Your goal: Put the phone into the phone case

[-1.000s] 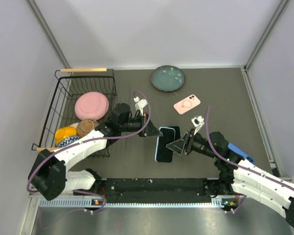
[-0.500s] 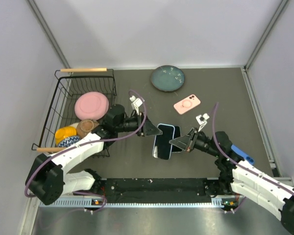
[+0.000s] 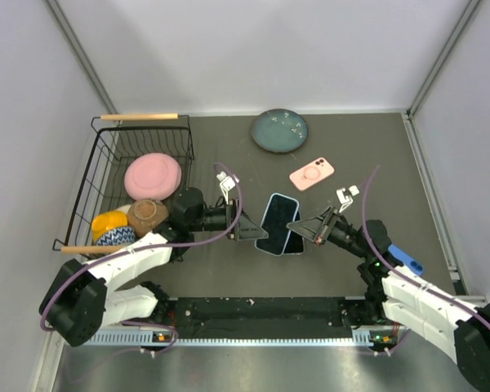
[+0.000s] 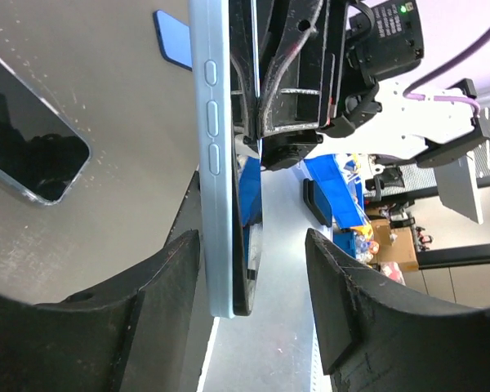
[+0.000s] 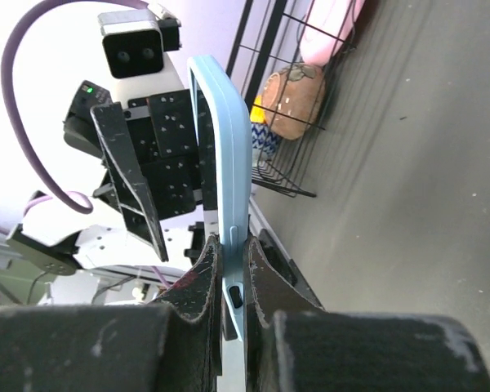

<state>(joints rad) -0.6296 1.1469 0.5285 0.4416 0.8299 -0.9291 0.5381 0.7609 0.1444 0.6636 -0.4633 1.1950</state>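
Observation:
A light blue phone case (image 3: 278,216) with a dark face is held roughly flat above the table's middle. My right gripper (image 3: 312,227) is shut on its side, and both pads press the blue edge (image 5: 229,163). My left gripper (image 3: 247,229) is open; its fingers straddle the case's end (image 4: 215,163) without pinching it. Whether a phone sits in the held case I cannot tell. A dark-screened phone (image 3: 295,241) lies flat on the table just under the case, also seen in the left wrist view (image 4: 28,139).
A pink phone cover (image 3: 312,173) lies behind the arms, and a teal plate (image 3: 279,131) lies further back. The wire basket (image 3: 98,163) on the left holds a pink plate and other dishes. A blue object (image 3: 402,256) rests by the right arm.
My left gripper opened off the blue case and drew back slightly. My right gripper closed on the case, which shifted a little right and tilted.

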